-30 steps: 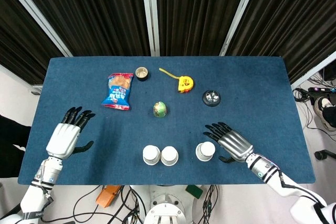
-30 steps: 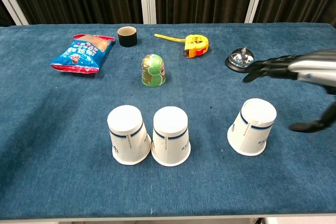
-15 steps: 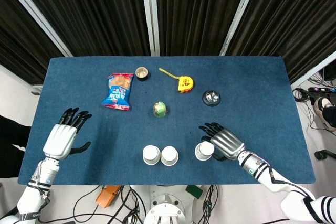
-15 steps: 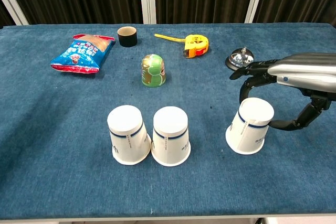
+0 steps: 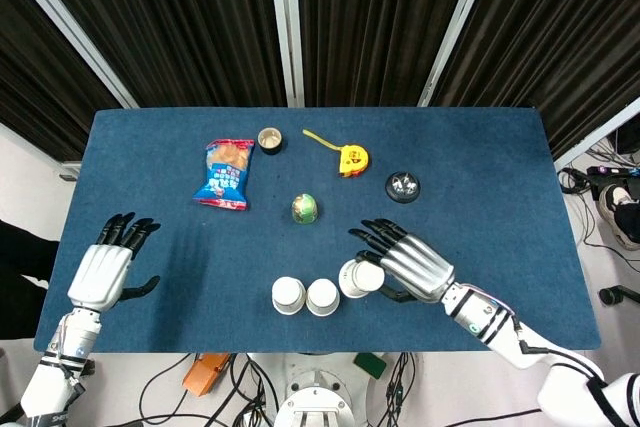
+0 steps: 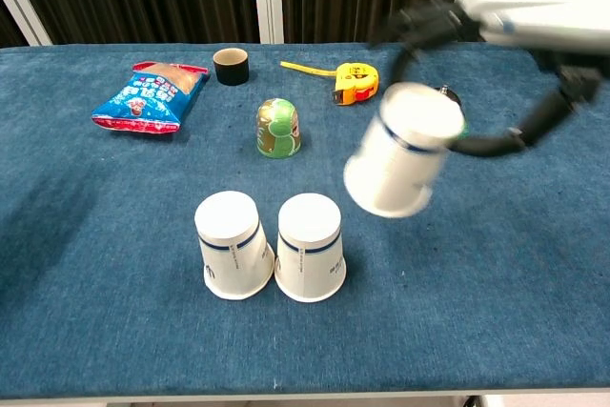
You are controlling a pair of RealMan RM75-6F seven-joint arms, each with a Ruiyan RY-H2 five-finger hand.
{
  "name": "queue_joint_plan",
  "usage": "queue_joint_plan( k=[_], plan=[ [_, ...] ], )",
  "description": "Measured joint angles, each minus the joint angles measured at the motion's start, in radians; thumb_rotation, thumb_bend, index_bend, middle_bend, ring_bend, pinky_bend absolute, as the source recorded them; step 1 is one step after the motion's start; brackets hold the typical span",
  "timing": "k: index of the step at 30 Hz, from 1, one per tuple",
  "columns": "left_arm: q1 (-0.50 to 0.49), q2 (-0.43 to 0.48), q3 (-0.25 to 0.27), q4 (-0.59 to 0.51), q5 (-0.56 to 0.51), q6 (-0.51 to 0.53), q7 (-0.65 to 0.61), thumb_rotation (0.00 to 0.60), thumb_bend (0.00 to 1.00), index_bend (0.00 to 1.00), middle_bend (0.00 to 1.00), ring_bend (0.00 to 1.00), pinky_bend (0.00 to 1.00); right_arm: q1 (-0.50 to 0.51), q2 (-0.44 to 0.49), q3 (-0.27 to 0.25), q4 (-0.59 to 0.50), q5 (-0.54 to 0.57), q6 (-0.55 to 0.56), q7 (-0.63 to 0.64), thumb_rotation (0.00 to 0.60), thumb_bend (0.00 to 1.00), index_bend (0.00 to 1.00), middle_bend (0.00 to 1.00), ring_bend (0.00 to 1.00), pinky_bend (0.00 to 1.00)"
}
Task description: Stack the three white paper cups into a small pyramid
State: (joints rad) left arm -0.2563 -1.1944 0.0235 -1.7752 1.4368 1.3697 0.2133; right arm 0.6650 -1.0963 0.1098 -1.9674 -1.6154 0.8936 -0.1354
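Two white paper cups stand upside down side by side near the front edge, the left cup [image 6: 232, 244] [image 5: 288, 295] touching the middle cup [image 6: 310, 247] [image 5: 322, 296]. My right hand [image 5: 408, 265] [image 6: 515, 26] holds the third cup [image 6: 398, 147] [image 5: 357, 279] lifted off the table, tilted, up and to the right of the pair. My left hand [image 5: 103, 269] hovers open over the table's left side, far from the cups; the chest view does not show it.
Further back on the blue table [image 5: 150, 177] lie a snack bag [image 5: 226, 173] [image 6: 151, 95], a small brown roll [image 5: 269, 138] [image 6: 231, 66], a yellow tape measure [image 5: 350, 158] [image 6: 357, 81], a green round toy [image 5: 305, 208] [image 6: 278, 127] and a metal bell [image 5: 403, 185].
My right hand closed around the right cup, lifted it and carried it left toward the other two. The left hand drifted a little left and toward the front edge.
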Motion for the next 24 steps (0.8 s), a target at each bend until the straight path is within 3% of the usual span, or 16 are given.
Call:
queue_joint_plan(
  k=[5, 12, 24],
  plan=[
    [0.012, 0.0, 0.001, 0.011, 0.005, 0.003, -0.018, 0.6, 0.23, 0.16, 0.12, 0.0, 0.01, 0.078, -0.02, 0.045, -0.038, 0.037, -0.069, -0.008, 0.6, 0.52, 0.46, 0.14, 0.0, 0.15],
    [0.025, 0.001, -0.002, 0.028, 0.007, 0.005, -0.046, 0.6, 0.23, 0.16, 0.12, 0.0, 0.01, 0.185, -0.09, 0.094, -0.039, 0.184, -0.167, -0.091, 0.6, 0.52, 0.44, 0.14, 0.0, 0.15],
    [0.037, -0.008, -0.012, 0.056, 0.007, -0.005, -0.077, 0.6, 0.23, 0.16, 0.12, 0.0, 0.01, 0.311, -0.19, 0.092, -0.017, 0.42, -0.206, -0.279, 0.6, 0.52, 0.4, 0.14, 0.0, 0.15]
  ],
)
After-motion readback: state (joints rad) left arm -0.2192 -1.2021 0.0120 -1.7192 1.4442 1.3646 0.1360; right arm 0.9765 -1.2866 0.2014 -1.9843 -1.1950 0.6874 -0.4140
